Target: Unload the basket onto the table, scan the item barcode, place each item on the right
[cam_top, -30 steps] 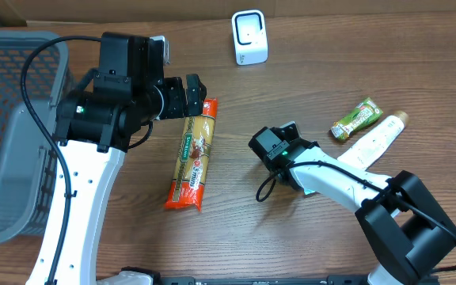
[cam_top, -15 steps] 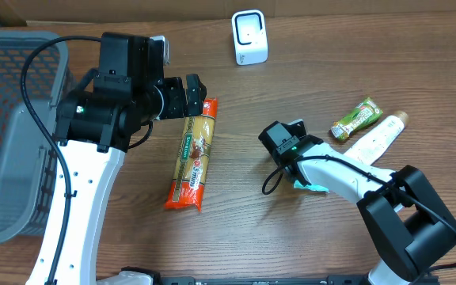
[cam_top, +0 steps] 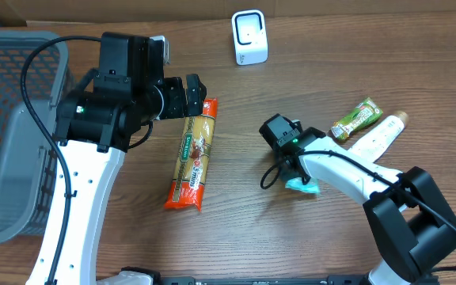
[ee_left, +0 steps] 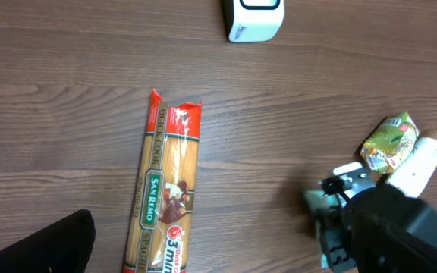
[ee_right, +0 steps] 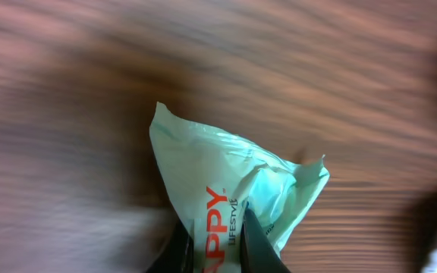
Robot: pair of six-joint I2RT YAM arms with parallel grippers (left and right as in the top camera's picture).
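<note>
My right gripper point(ee_right: 217, 236) is shut on a mint-green plastic packet point(ee_right: 234, 178) with red and black lettering, its fingers point(ee_right: 255, 241) pinching the packet's near end. From overhead the packet point(cam_top: 304, 187) shows as a teal patch under the right gripper point(cam_top: 296, 179) at mid-table. No barcode shows on it. The white scanner point(cam_top: 250, 37) stands at the table's far edge, well apart from the packet. My left gripper point(cam_top: 192, 95) hangs open above the top end of a spaghetti packet point(cam_top: 194, 154), holding nothing. Two dark fingers show in the left wrist view.
A green snack pouch point(cam_top: 356, 119) and a white tube point(cam_top: 375, 138) lie right of my right arm. A grey mesh basket point(cam_top: 6, 134) fills the left side. The spaghetti packet point(ee_left: 165, 205) lies lengthwise between the two arms.
My right gripper has shut on the mint-green packet, and its wrist has shifted a little to the right. The left arm has not moved.
</note>
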